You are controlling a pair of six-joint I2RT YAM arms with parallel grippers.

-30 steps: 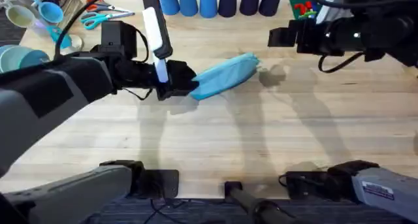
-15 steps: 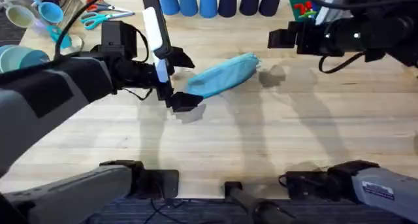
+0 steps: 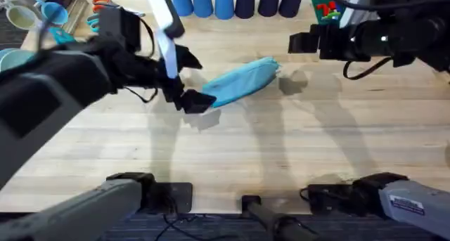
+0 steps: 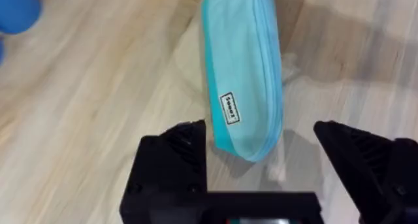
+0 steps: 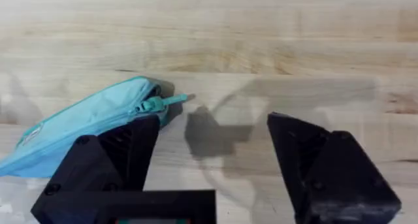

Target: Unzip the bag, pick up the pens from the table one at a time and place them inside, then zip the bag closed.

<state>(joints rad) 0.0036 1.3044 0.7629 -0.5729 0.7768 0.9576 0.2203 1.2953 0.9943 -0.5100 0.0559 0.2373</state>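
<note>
The light blue bag [image 3: 242, 81] lies slanted on the table [image 3: 281, 150], zipped shut as far as I can see. Its teal pull [image 5: 171, 100] sticks out at the right end. My left gripper [image 3: 191, 79] is open just off the bag's left end; in the left wrist view that end of the bag [image 4: 245, 87] lies between the spread black fingers [image 4: 176, 162], not touching them. My right gripper [image 3: 301, 41] hovers open above the table, beyond the bag's right end, with nothing between its fingers [image 5: 124, 149]. The pens are out of view.
A row of blue cups [image 3: 204, 1] and dark cups [image 3: 260, 1] stands along the back edge. Scissors [image 3: 98, 20] and mugs [image 3: 21, 16] crowd the back left corner. A red and green item [image 3: 325, 5] sits at the back right.
My left gripper, shut on the bag's left end a second ago, has opened, let go and drawn slightly back and up. The bag lies still. The right arm has not moved.
</note>
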